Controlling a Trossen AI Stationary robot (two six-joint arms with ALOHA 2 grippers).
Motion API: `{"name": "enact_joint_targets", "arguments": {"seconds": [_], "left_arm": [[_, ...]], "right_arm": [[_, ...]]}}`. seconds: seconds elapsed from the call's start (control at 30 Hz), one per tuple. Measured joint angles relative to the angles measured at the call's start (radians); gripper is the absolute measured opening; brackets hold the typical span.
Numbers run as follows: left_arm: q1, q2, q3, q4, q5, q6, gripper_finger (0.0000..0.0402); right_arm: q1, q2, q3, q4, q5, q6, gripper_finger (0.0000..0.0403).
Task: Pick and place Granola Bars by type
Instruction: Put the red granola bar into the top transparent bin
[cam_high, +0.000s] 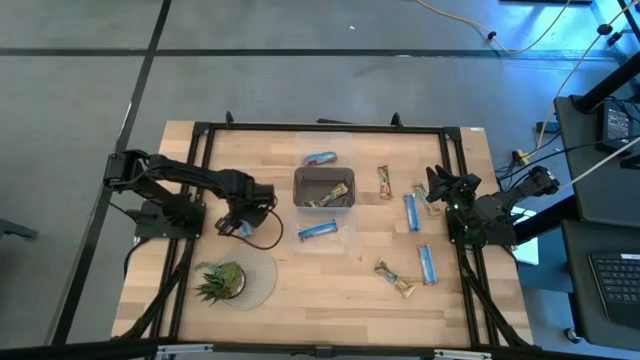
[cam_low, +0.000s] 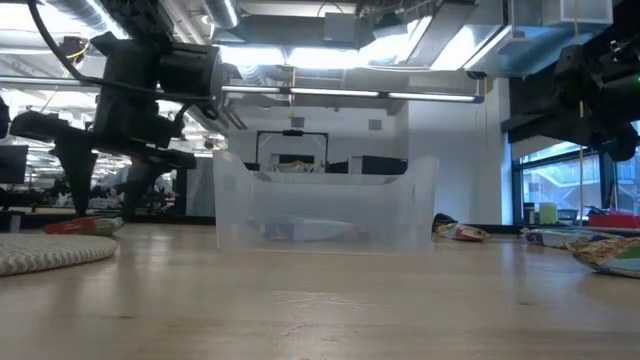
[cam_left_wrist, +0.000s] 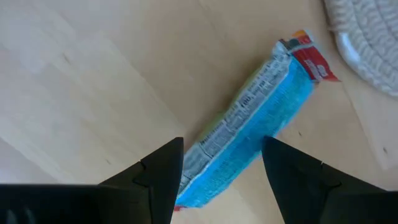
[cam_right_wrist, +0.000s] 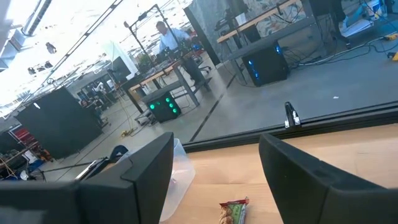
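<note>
My left gripper (cam_high: 240, 222) hangs open, fingers pointing down, just above a blue-wrapped granola bar with a red end (cam_left_wrist: 261, 106) that lies flat on the table. In the left wrist view (cam_left_wrist: 221, 180) its fingers stand on either side of the bar's near end. The low view shows the gripper (cam_low: 75, 190) slightly above the bar (cam_low: 85, 226). My right gripper (cam_high: 436, 186) is open and empty at the table's right side, also shown in its wrist view (cam_right_wrist: 214, 180). Loose bars lie near it: blue ones (cam_high: 410, 211) (cam_high: 427, 264) and brown/gold ones (cam_high: 384, 181) (cam_high: 393, 279).
A clear bin stands at the table's middle, holding bars: a blue one at the far end (cam_high: 321, 158) and another at the near end (cam_high: 318, 231). A green potted plant (cam_high: 222, 280) on a round woven mat (cam_left_wrist: 367, 37) stands close to my left gripper, on its near side.
</note>
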Motion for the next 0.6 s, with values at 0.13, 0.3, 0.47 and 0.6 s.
{"name": "enact_joint_targets", "arguments": {"seconds": [0.13,0.3,0.47,0.6], "left_arm": [[-0.008,-0.001,0.015,-0.035,0.008,0.002,0.0212],[-0.013,-0.001,0.024,-0.039,0.015,0.047,0.0212],[-0.052,0.005,0.003,-0.031,0.006,0.151,0.0212],[-0.061,0.013,0.002,0.01,-0.004,0.158,0.0212]], "right_arm": [[0.0,0.0,0.0,-0.003,0.0,0.0,0.0239],[0.0,0.0,0.0,-0.017,0.0,-0.001,0.0239],[0.0,0.0,0.0,-0.017,0.0,-0.001,0.0239],[0.0,0.0,0.0,-0.022,0.0,-0.001,0.0239]]}}
